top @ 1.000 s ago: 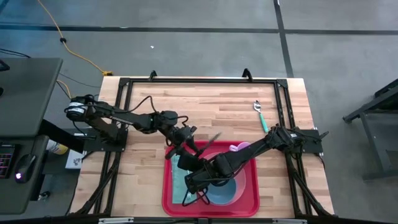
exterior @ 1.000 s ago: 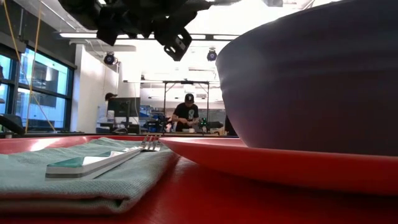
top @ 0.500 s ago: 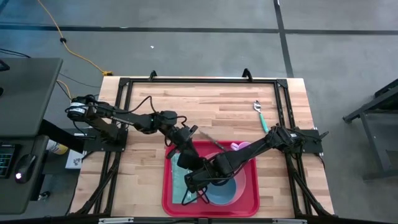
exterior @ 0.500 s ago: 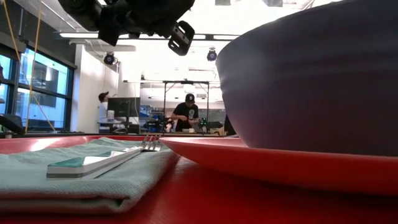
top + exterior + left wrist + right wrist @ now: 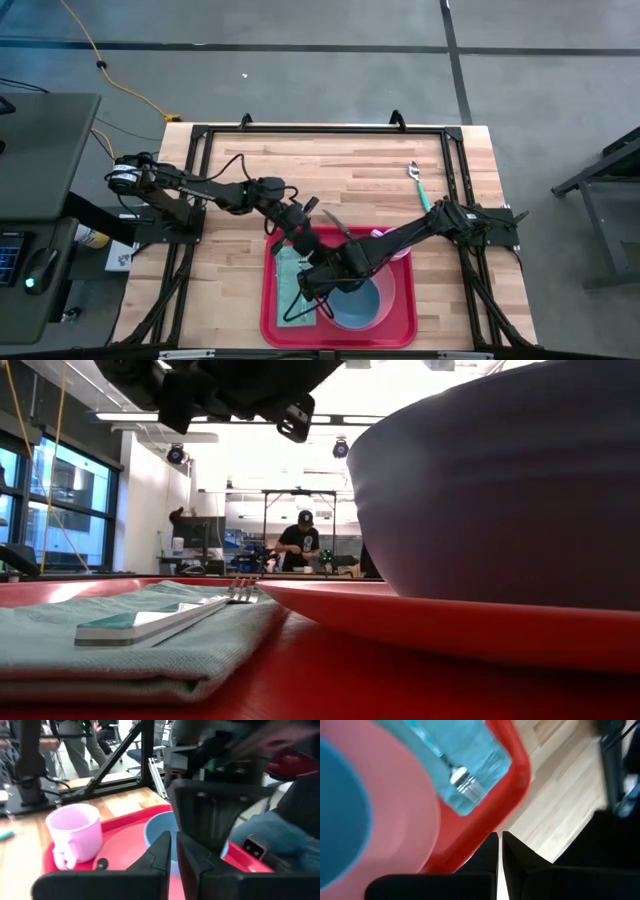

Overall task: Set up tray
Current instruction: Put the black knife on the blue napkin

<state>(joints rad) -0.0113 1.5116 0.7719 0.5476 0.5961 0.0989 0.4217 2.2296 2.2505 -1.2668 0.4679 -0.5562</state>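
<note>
A: Where's the tray?

B: Red tray (image 5: 402, 318) sits at the near-middle edge of the wooden table (image 5: 350, 170). On it: folded teal cloth (image 5: 290, 275) with a fork (image 5: 170, 620) lying on top, a pink plate (image 5: 395, 820) carrying a blue bowl (image 5: 355, 305), and a pink mug (image 5: 75, 832) at the far corner.

A: Grippers?

B: Right gripper (image 5: 499, 851) is over the tray's left part near the cloth, fingers pressed together, nothing between them. Left gripper (image 5: 174, 851) is above the tray's far-left corner, fingers nearly touching, nothing visibly held.

A: Any labels or writing?

B: None legible. A teal-handled spoon (image 5: 420, 183) lies on bare wood, well apart from the tray.
</note>
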